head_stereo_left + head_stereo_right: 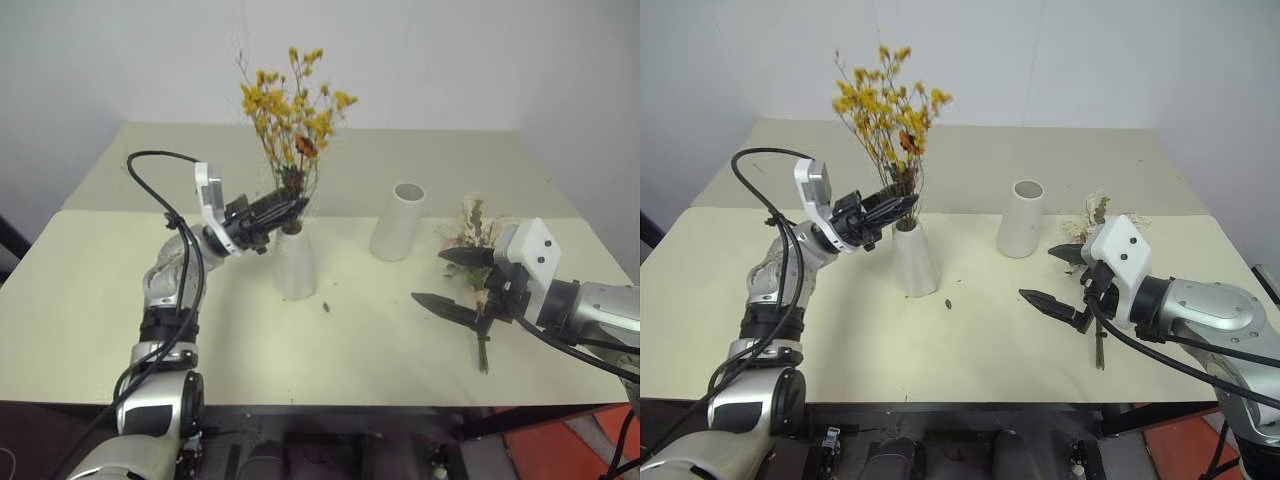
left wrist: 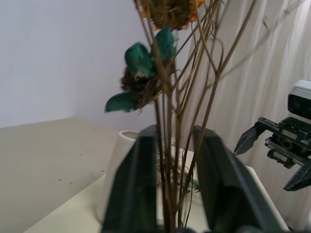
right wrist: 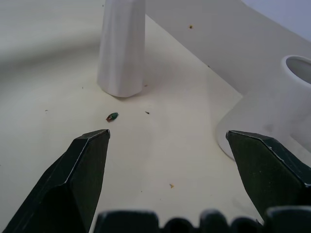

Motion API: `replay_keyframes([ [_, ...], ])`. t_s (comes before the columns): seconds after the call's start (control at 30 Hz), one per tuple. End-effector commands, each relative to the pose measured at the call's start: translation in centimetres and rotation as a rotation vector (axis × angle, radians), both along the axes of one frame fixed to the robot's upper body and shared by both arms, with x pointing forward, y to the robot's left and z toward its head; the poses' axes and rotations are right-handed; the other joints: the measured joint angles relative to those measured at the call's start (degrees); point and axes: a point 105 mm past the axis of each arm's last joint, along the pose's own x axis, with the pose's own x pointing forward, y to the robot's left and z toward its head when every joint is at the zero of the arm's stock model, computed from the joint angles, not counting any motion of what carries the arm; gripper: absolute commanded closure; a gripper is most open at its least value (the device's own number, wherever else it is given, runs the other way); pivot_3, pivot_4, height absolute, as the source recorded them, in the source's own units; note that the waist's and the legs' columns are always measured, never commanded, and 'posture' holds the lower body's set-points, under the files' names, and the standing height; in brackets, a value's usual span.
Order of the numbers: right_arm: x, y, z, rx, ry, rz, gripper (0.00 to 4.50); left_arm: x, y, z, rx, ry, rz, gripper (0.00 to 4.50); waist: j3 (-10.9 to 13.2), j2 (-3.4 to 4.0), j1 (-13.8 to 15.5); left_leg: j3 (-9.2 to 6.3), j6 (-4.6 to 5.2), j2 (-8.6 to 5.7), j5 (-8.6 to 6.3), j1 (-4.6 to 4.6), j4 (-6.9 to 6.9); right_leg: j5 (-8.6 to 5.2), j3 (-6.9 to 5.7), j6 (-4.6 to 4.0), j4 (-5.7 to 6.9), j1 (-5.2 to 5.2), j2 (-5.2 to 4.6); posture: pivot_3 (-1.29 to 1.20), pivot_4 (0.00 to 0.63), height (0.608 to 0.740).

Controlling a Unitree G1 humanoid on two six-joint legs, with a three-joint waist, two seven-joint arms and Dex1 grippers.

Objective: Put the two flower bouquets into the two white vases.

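My left claw (image 1: 290, 207) bracketed the yellow spray's (image 1: 293, 105) stems, fingers parted, stems standing in the cone vase (image 1: 296, 262). My right claw (image 1: 458, 280) gaped empty over the tabletop (image 1: 380, 340); the rose bouquet (image 1: 476, 228) lay beside the other vase (image 1: 398, 221).

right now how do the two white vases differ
The cone vase tapers to a narrow neck; the other vase also tapers, with a wide mouth. The cone vase holds the yellow bouquet's stems; the other vase stands empty. The cone vase is nearer the left gripper, the other vase nearer the right gripper. Both are matte white and upright on the table.
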Motion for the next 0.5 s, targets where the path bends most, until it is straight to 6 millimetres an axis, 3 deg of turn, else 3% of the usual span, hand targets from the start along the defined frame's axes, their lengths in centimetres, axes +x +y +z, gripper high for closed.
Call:
replay_keyframes([
  [0.03,-0.1,-0.2,1.0,-0.002,-0.058,0.001,0.00,-1.2,0.3,1.1,0.045,-0.075,-0.021,1.71,0.0,0.00,0.0,0.00,0.00,0.00,0.00,0.01,0.00,0.00,0.00,0.00,0.00,0.00,0.00,0.00,0.150,0.740],
  [0.2,0.1,-0.1,0.9,0.000,-0.059,0.002,0.00,-1.5,1.6,0.8,0.093,-0.046,0.018,0.12,0.0,0.00,0.0,0.00,0.00,0.00,0.00,0.01,0.01,0.00,0.00,0.00,0.01,0.00,-0.01,0.00,0.150,0.740],
  [0.5,0.3,-0.1,0.8,-0.004,-0.064,0.001,0.00,-3.3,3.7,-0.1,0.323,-0.066,0.051,0.05,0.0,0.00,0.0,0.00,0.00,0.02,0.00,0.01,0.00,-0.01,0.00,0.01,0.01,0.00,0.00,0.00,0.150,0.740],
])
